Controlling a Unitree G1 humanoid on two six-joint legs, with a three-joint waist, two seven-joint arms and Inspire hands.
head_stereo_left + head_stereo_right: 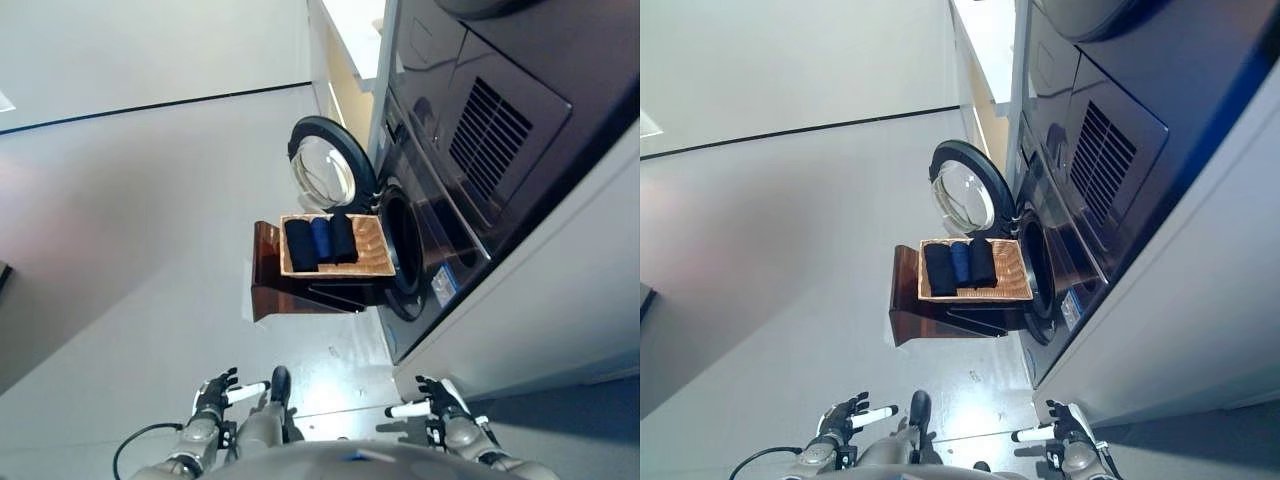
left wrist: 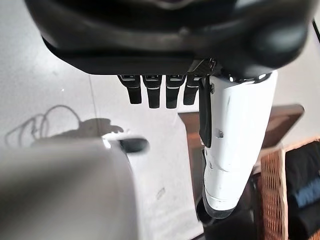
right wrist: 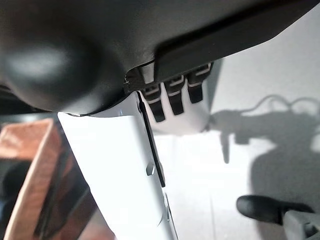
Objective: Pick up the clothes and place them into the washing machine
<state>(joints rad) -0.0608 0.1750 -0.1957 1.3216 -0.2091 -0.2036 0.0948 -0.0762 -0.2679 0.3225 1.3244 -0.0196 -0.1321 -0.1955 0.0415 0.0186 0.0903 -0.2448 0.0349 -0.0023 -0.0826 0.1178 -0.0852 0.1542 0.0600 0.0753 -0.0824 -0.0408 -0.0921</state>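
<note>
At frame centre three rolled clothes (image 1: 320, 241), two black and one blue, lie in a basket (image 1: 371, 256) on a stand (image 1: 268, 278) before the washer (image 1: 440, 190) with its door (image 1: 325, 168) open, while left hand (image 1: 213, 396) and right hand (image 1: 440, 402) hang low, fingers relaxed, empty.

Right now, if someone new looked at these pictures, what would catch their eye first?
Most striking is the wicker basket on a brown wooden stand, holding three rolled dark clothes right before the washing machine. The machine's round door hangs open beyond the basket. Near the bottom of the eye views, the left hand and right hand hover empty, fingers relaxed, well short of the basket.
</note>
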